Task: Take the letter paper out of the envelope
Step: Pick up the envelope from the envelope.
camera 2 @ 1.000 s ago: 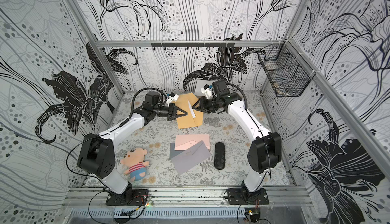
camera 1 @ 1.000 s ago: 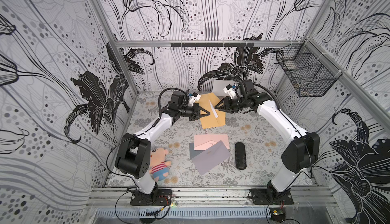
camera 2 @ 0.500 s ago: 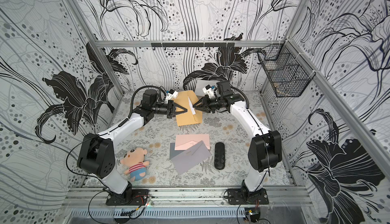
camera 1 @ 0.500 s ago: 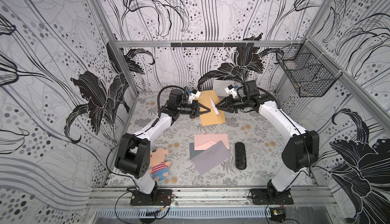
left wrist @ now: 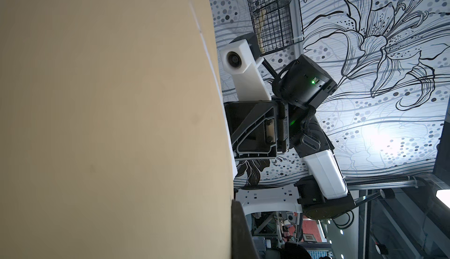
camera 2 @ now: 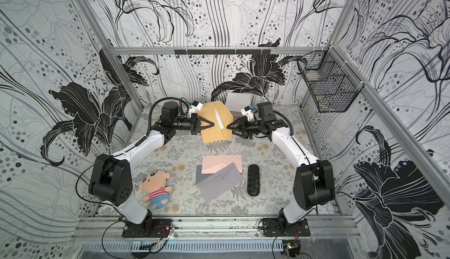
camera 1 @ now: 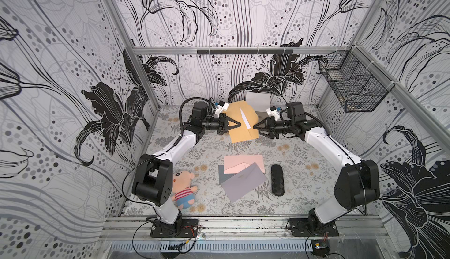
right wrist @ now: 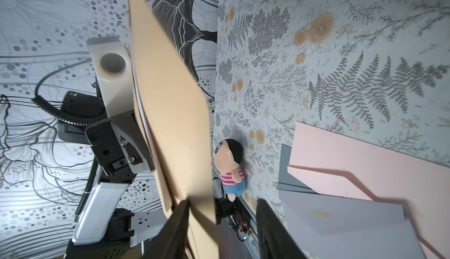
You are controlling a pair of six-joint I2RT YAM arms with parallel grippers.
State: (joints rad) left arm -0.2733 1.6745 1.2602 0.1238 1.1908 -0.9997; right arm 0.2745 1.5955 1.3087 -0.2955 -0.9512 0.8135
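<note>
Brown envelope (camera 1: 243, 123) hangs mid-air at the back btwn left gripper (camera 1: 240, 125) and right gripper (camera 1: 254, 126), so we get no way thru there. Mid-table, pink envelope (camera 1: 243, 164) and grey envelopes (camera 1: 243, 184) overlap, black case (camera 1: 277, 179) just beside. Doll (camera 1: 183, 188) lies near the left arm's base. We see bare table (camera 1: 302, 187) to the right, w/ room to pass.

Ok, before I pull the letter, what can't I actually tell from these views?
Letter paper: only a white sliver shows in both top views; the brown envelope hides the rest.
Left claw grip: left wrist view is half filled by the envelope, fingertips hidden.
Right claw: fingers cut off by the right wrist picture's edge; contact with the paper unclear.
Wire basket contents: too small.
</note>
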